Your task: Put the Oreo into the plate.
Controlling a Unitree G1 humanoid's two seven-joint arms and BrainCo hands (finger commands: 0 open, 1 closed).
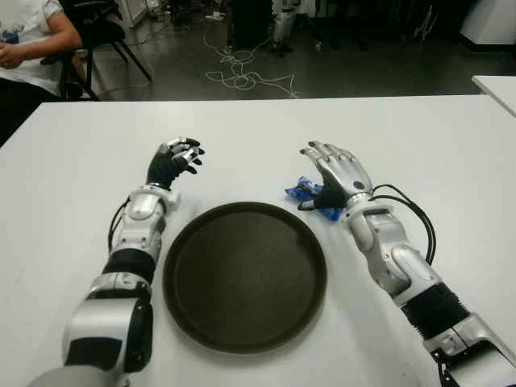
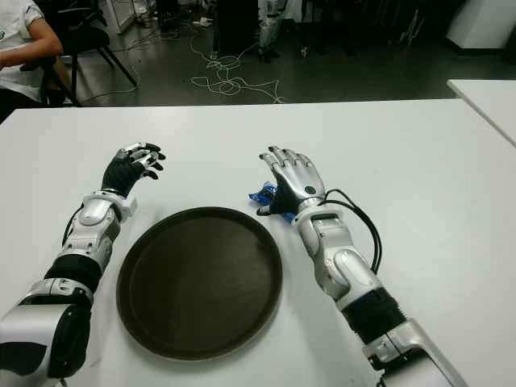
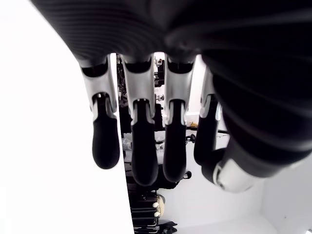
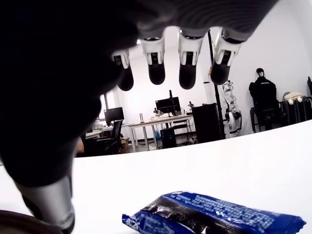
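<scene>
- White desk (image 1: 258, 129) filling most of the head camera's view, with a round dark plate (image 1: 244, 274) lying near the front edge, between the two arms.
- Nothing on the plate.
- Blue Oreo (image 1: 305, 192) pack lying flat on the desk just past the plate's far right rim, outside it.
- Right hand (image 1: 337, 179) placed over the Oreo, palm down, covering part of the pack from the right.
- Seen from the right wrist: fingers (image 4: 157, 68) stretched out and held above the pack, a gap between fingertips and wrapper, nothing gripped.
- Thumb low beside the pack's near end; contact impossible to tell.
- Left hand (image 1: 173, 161) on the desk's left side, beyond the plate's far left rim and apart from it.
- Seen from the left wrist: fingers (image 3: 106, 141) loosely extended, slightly bent, empty.
- Black cable (image 1: 415, 214) looping along the right forearm.
- Beyond the desk: dark floor with a tangle of white cord (image 1: 242, 76).
- Far left corner: seated person (image 1: 28, 40) in a white top, next to a black chair (image 1: 101, 32).
- Second white desk's corner (image 1: 500, 85) at the right edge.
</scene>
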